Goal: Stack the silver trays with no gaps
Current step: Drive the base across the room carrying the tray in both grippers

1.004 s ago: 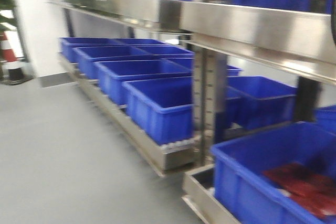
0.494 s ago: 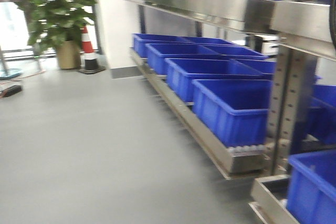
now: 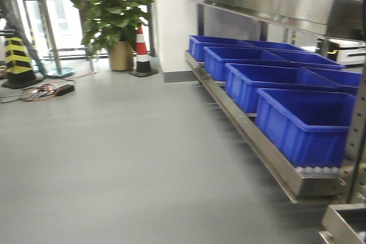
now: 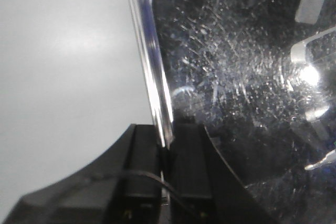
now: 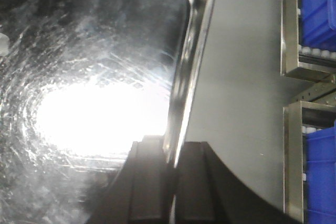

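Note:
A scratched silver tray (image 4: 247, 66) fills the right of the left wrist view, above grey floor. My left gripper (image 4: 167, 140) is shut on its rim, one black finger on each side of the wall. In the right wrist view the silver tray (image 5: 89, 77) fills the left side with a bright glare on its bottom. My right gripper (image 5: 173, 156) is shut on that rim in the same way. The front view shows neither tray nor grippers.
A steel rack (image 3: 269, 158) with several blue bins (image 3: 303, 121) runs along the right in the front view. A potted plant (image 3: 117, 15), a traffic cone (image 3: 142, 52) and cables (image 3: 46, 91) stand at the back left. Rack rails (image 5: 294, 72) edge the right wrist view.
The front view has swung left: the rack and bins slid to the right, and the plant, cone and open grey floor came into view.

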